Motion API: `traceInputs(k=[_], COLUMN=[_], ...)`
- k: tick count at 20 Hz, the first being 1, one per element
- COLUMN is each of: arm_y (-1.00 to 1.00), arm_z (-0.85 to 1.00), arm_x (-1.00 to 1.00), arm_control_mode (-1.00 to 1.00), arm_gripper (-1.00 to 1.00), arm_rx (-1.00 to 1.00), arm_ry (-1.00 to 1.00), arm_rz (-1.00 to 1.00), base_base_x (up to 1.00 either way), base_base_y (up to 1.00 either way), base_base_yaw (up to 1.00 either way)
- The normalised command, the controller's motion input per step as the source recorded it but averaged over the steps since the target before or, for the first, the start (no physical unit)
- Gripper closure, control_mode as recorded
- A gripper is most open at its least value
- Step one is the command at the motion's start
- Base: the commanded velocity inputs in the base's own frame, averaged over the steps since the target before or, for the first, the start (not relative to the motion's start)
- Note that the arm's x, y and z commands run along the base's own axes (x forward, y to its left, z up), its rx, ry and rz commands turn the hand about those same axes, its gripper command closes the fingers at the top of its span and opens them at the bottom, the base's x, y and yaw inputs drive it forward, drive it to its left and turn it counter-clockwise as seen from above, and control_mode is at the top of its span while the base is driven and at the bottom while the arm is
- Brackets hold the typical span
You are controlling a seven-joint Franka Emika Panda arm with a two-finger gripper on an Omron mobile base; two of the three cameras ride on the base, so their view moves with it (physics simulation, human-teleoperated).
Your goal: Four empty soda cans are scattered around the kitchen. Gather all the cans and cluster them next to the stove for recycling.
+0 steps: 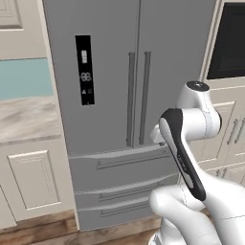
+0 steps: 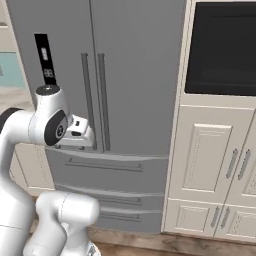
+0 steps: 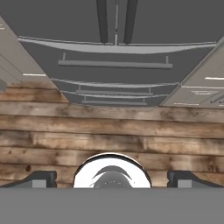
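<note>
Facing a tall grey fridge [image 1: 129, 95] at close range; it spans most of both base views. Two upper doors meet at a narrow centre seam, each with a long upright bar handle [image 1: 130, 98]. Below sit three wide drawers [image 2: 107, 167], each with a flat horizontal pull. A black display strip [image 1: 84, 70] is set into the left door. Surfaces look smooth, matt, steel-grey.

Left of the fridge: a beige marbled counter [image 1: 26, 118] over a cream panelled cabinet door [image 1: 34, 178], with a teal wall [image 1: 24, 79] patch above. The counter edge stops flush against the fridge side. Right of the fridge: a black built-in oven [image 2: 222, 50] with cream cabinet doors [image 2: 207, 157] beneath, then lower drawers at floor level.

Wood plank floor [image 3: 109, 131] lies open between the base and the fridge front; the planks are brown, knotty, running crosswise in the hand view. No clutter on that strip.

Arm [image 1: 189, 158] is folded up in front of the fridge drawers, white shell with dark joint covers. The gripper [image 3: 112, 179] points down at the floor; its two dark fingertips [image 3: 41, 178] stand far apart at the sides of the hand view, released, nothing between them.

All fridge doors, drawers and cabinets are closed, so contents cannot be told. No can or stove can be made out from here.
</note>
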Motion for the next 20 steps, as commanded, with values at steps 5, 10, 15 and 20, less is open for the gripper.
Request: traceInputs(k=[5,10,15,20], arm_y=[0.00,0.00,0.00,0.00], arm_z=[0.00,0.00,0.00,0.00], arm_x=[0.00,0.00,0.00,0.00], arm_control_mode=[1.00,1.00,1.00,1.00], arm_gripper=[-1.00,-1.00,-1.00,-1.00], arm_rx=[0.00,0.00,0.00,0.00], arm_ry=[0.00,0.00,0.00,0.00], arm_rz=[0.00,0.00,0.00,0.00], base_base_x=[-0.04,-0.02,0.00,0.00], base_base_y=[-0.72,-0.61,-0.57,-0.43], base_base_yaw=[-0.22,-0.27,-0.29,-0.34])
